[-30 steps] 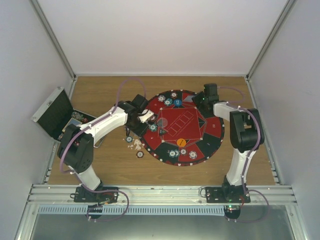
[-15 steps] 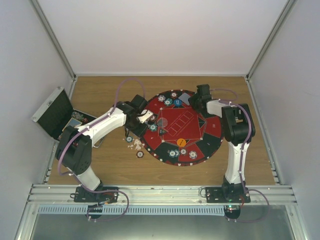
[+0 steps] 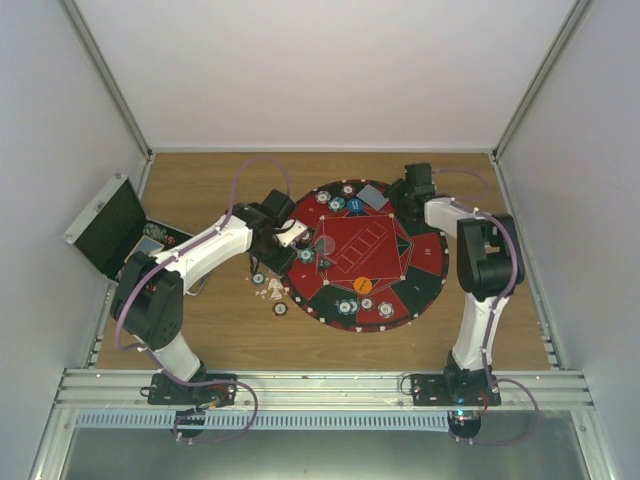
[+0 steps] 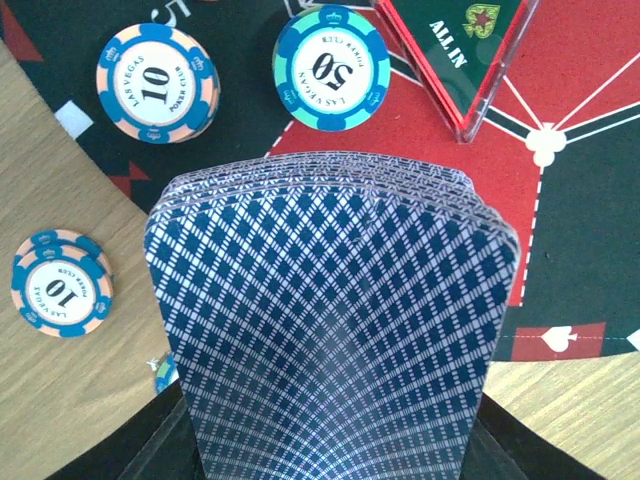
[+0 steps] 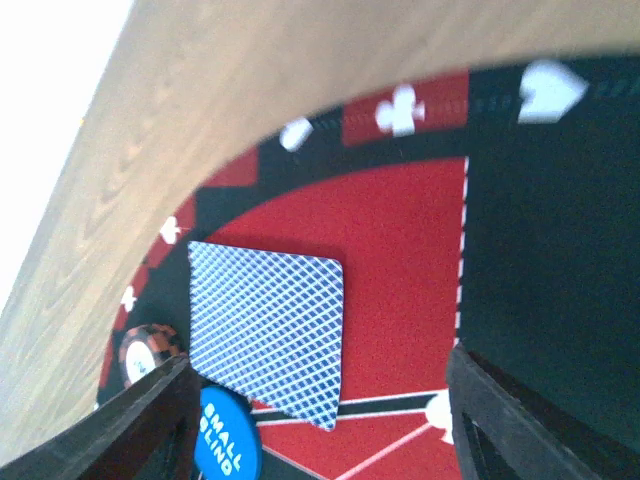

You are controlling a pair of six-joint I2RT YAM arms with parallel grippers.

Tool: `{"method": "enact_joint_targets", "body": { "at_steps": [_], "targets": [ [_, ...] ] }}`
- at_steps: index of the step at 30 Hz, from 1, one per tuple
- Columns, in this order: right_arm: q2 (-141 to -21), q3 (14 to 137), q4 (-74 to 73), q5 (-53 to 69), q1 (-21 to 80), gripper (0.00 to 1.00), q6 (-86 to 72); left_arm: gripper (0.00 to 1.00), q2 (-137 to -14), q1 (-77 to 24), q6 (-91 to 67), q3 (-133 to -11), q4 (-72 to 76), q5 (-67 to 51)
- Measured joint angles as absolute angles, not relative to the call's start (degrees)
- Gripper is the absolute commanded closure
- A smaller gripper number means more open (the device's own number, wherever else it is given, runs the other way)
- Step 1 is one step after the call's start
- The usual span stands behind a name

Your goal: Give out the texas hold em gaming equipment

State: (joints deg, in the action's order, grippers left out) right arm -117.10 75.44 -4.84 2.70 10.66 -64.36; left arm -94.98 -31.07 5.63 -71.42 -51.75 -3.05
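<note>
The right gripper (image 5: 320, 430) has spread its jaws and pulled back slightly, letting go of a playing card (image 5: 268, 330) that now lies flat on the mat (image 5: 400, 230).

A stack of blue-backed cards (image 4: 330, 330) is held in the foreground; beyond it, a teal 50 chip (image 4: 331, 68) and a 10 chip (image 4: 158, 83) are laid on the mat (image 4: 590, 130).

Wooden counter (image 3: 200, 190), pale brown, walls on three sides. Flat on it, right of centre, sits the round red-and-black mat (image 3: 425, 275). Over at the left edge, the case (image 3: 108, 225) lies open, lid tilted up. Between them, loose chips (image 3: 281, 308) lie on bare wood just off the mat's left rim. One blue chip (image 4: 60, 283) is marked 10, and a few pale bits beside it are too blurred to name.
</note>
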Motion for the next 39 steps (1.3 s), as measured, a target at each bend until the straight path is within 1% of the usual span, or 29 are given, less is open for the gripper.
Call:
{"method": "enact_joint_targets", "body": {
  "at_steps": [4,7,12,16,20,24,29,34,39],
  "targets": [
    [-110.96,74.65,-7.86,4.34,7.75,0.18,-58.28,0.50,-94.98,-31.66,5.67,-71.44,-51.68,-4.12],
    [-105.49,75.42,-12.03,9.13,5.02,0.13,-49.47,0.51,-94.98,-34.22,5.82,-71.50,-51.64,-4.45],
    [-102.28,80.09,-22.74,21.63,4.01,0.11,-34.70,0.51,-95.55,-38.76,6.24,-72.03,-51.24,-5.43],
    [-102.10,78.98,-33.58,34.89,7.01,0.10,-24.86,0.51,-96.16,-40.51,6.92,-72.10,-50.59,-6.52],
    [-102.32,75.90,-41.82,45.28,12.03,0.11,-17.89,0.51,-96.20,-41.28,7.14,-72.10,-50.30,-7.29],
    [-103.02,73.28,-46.24,53.47,15.42,0.12,-13.39,0.51,-96.20,-42.39,7.25,-72.10,-50.22,-7.90],
    [-104.31,72.38,-49.93,58.83,17.85,0.14,-9.19,0.51,-96.20,-42.98,7.35,-72.10,-50.06,-7.92],
    [-106.32,72.34,-50.98,60.51,20.23,0.21,-7.29,0.51,-96.18,-43.44,7.62,-72.07,-50.02,-7.92],
    [-108.51,72.44,-51.53,61.87,21.61,0.31,-6.57,0.51,-96.18,-43.79,7.77,-72.03,-49.89,-7.92]
  ]
}}
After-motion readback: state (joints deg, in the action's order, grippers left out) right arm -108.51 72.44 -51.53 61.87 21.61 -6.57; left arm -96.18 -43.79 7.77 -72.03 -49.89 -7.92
